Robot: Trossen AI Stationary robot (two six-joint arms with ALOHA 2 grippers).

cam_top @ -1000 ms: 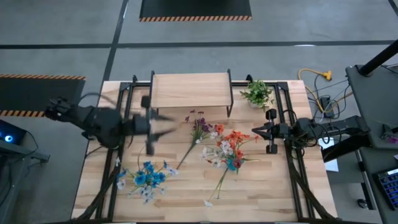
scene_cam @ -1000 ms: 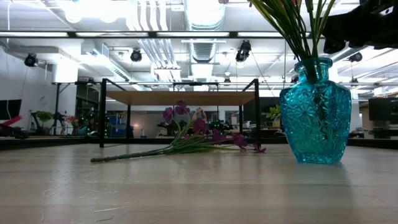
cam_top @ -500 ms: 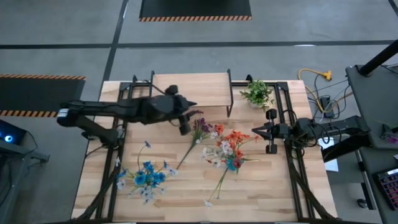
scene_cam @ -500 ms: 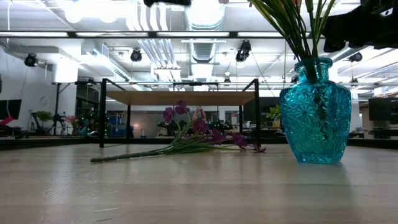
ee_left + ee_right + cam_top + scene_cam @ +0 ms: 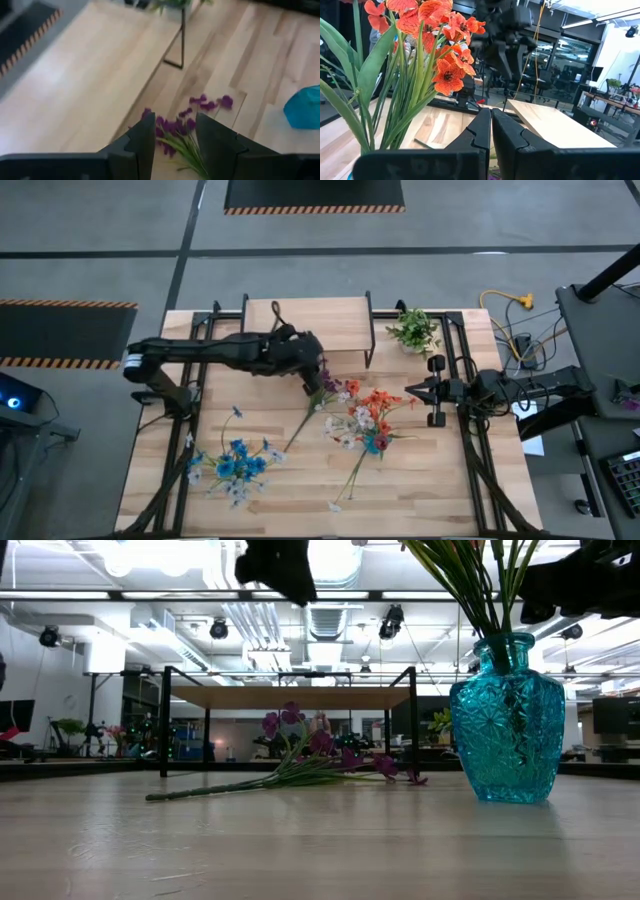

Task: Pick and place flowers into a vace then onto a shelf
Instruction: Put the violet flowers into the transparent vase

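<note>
- High view: the left pincer (image 5: pixel 312 376) hangs just over the blooms of the purple flowers (image 5: pixel 322 388), whose stem runs diagonally away from the shelf (image 5: pixel 305 323) toward the counter (image 5: pixel 450 480) front. The right pincer (image 5: pixel 412 392) waits well apart, so the left arm is plainly nearer.
- Low view: the purple flowers (image 5: pixel 300 760) lie flat before the shelf (image 5: pixel 290 697); a blue vase (image 5: pixel 507 730) already holds stems.
- Left wrist view: half-open fingers (image 5: pixel 142 142) straddle the purple blooms, holding nothing.
- Right wrist view: the right pincer (image 5: pixel 491 131) is closed and empty beside orange flowers (image 5: pixel 445 40).
</note>
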